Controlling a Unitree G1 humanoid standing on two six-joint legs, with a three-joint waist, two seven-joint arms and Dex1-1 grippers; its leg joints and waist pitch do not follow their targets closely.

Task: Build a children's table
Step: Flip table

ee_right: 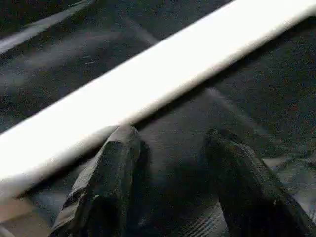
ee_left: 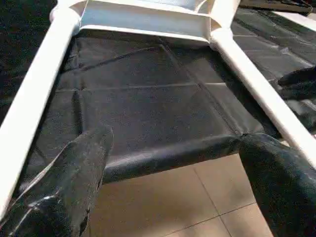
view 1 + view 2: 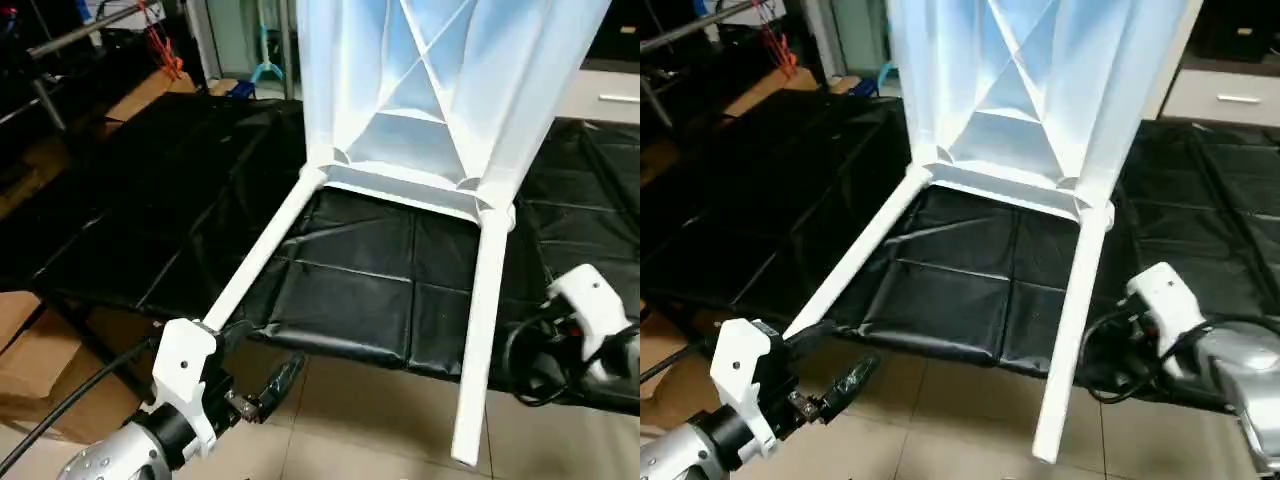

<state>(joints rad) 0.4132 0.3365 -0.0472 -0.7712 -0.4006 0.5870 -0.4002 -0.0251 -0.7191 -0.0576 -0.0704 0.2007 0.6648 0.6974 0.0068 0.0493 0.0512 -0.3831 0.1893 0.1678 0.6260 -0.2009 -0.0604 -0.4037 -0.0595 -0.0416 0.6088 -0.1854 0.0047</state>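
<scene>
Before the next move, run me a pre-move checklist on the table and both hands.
1. Tabletop standing on edge on the black mat: ok.
2. Left leg seated in its corner socket: ok.
3. Right leg seated in its socket: ok.
4. Left hand open, gripping nothing: ok.
5. Right hand part open, not closed on the leg beyond its fingers: ok.
6. The other two legs fitted: cannot tell.
</scene>
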